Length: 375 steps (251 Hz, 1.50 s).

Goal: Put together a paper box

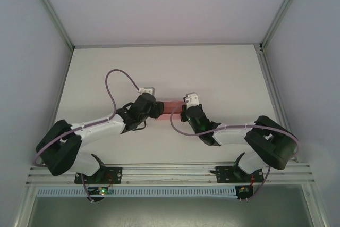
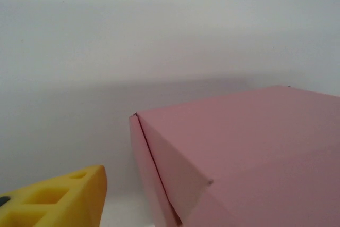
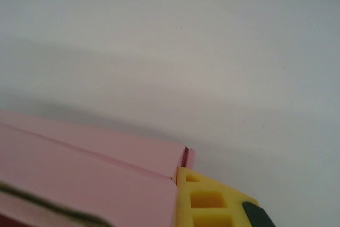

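Note:
The paper box (image 1: 171, 107) is a small flat pink card box lying mid-table between my two grippers. My left gripper (image 1: 158, 108) stands open at the box's left end. In the left wrist view one yellow finger (image 2: 58, 200) sits low on the left, a clear gap away from the box (image 2: 255, 152), whose folded corner seam faces the camera. My right gripper (image 1: 184, 111) is at the box's right end and shut on the box. In the right wrist view its yellow finger (image 3: 210, 200) presses against the end wall of the box (image 3: 95, 174), and pink card hides the other finger.
The white table (image 1: 170, 67) stretches bare behind the box to the back wall. Grey side walls and aluminium posts (image 1: 265, 51) close in left and right. A slotted rail (image 1: 170, 173) with the arm bases runs along the near edge.

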{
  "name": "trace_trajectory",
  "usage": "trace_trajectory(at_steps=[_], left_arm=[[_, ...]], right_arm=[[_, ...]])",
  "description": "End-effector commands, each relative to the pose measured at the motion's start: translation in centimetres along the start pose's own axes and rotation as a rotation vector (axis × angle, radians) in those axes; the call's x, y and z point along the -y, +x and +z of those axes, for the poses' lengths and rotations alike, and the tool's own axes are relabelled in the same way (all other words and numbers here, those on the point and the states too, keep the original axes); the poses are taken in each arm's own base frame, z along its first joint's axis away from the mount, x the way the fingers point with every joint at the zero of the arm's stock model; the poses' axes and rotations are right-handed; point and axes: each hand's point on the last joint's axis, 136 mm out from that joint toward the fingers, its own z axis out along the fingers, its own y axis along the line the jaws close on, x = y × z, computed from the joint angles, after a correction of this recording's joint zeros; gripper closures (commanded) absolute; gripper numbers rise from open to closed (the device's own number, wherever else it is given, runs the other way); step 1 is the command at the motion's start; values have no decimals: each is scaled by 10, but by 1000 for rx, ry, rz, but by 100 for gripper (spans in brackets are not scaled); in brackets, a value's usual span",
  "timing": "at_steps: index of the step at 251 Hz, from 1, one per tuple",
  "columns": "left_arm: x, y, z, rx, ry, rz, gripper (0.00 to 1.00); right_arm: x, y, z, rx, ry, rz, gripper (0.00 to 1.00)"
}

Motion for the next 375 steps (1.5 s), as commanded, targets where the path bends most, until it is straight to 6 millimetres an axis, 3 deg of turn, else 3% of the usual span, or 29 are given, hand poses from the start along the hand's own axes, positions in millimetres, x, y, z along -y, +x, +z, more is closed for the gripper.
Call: trace_trajectory(at_steps=[1,15,32,61,86,101,127,147,177,212,255,287,353,375], left_arm=[[-4,18,-23,-79,-6,-4,32],[-4,22,-34,-96,-10,-9,28],[-2,23,-49,-106,-4,-22,0],[8,13,-78,-95,46,-103,0],[-5,-4,-97,-50,-33,-193,0],[-12,-11,-99,-55,-70,-238,0],[-34,-11,-81,-135,-116,-369,0],[-40,-13,-59,-177,-62,-431,0],[-37,-16,-29,-213,59,-499,0],[-28,-6,0,-263,165,-566,0],[-29,21,19,-351,174,-601,20],[-38,41,23,-364,156,-609,39],[-52,58,26,-344,121,-593,47],[-55,60,27,-345,113,-580,53]], right_arm=[[7,36,-4,-103,68,-136,100],[9,39,-5,-101,89,-142,100],[7,41,-8,-100,85,-150,100],[-5,38,-14,-75,47,-207,100],[-12,41,-19,-65,28,-281,100],[-14,43,-20,-57,18,-296,100],[-20,50,-20,-53,-3,-324,100],[-24,54,-19,-54,-5,-370,100],[-35,55,-19,-33,-33,-432,100],[-44,56,-23,-10,-61,-482,100],[-51,54,-24,-11,-87,-463,96],[-53,47,-26,-27,-85,-415,86],[-58,37,-46,-53,-173,-270,71],[-51,34,-59,-55,-197,-204,47]])
